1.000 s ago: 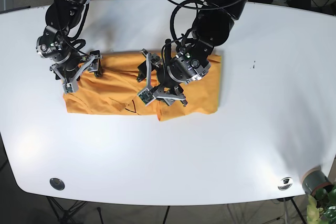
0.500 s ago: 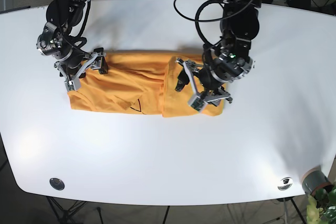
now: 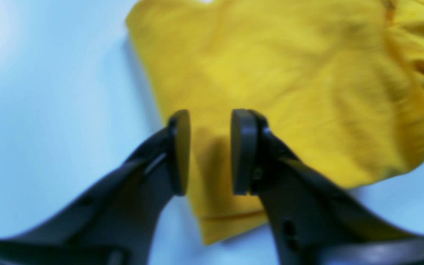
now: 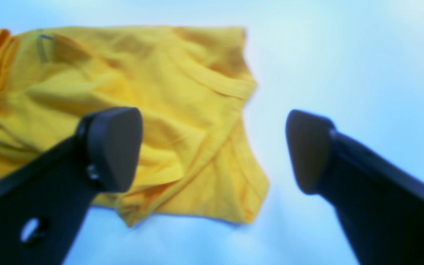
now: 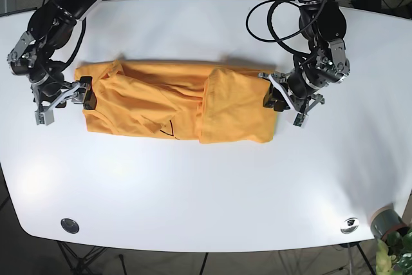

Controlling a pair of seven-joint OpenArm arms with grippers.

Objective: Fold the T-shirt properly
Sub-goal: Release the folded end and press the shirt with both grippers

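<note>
The orange-yellow T-shirt (image 5: 161, 101) lies flat across the middle of the white table (image 5: 206, 185), with its right part folded over as a flap (image 5: 235, 107). My left gripper (image 5: 281, 104) hovers at the shirt's right edge. In the left wrist view (image 3: 210, 151) its jaws stand a narrow gap apart with nothing between them, above the shirt (image 3: 289, 73). My right gripper (image 5: 64, 102) is at the shirt's left edge. In the right wrist view (image 4: 212, 151) it is wide open and empty, one finger (image 4: 112, 147) over the shirt's corner (image 4: 142, 84), the other over bare table.
Two round metal fittings (image 5: 69, 225) (image 5: 349, 225) sit near the table's front edge. A grey pot with a plant (image 5: 388, 223) stands off the front right corner. Cables hang behind the table's far edge.
My left gripper let go of the folded flap and drew right, from the shirt's middle to its right edge. My right gripper moved left, off the shirt's left edge. The shirt lies slightly wider.
</note>
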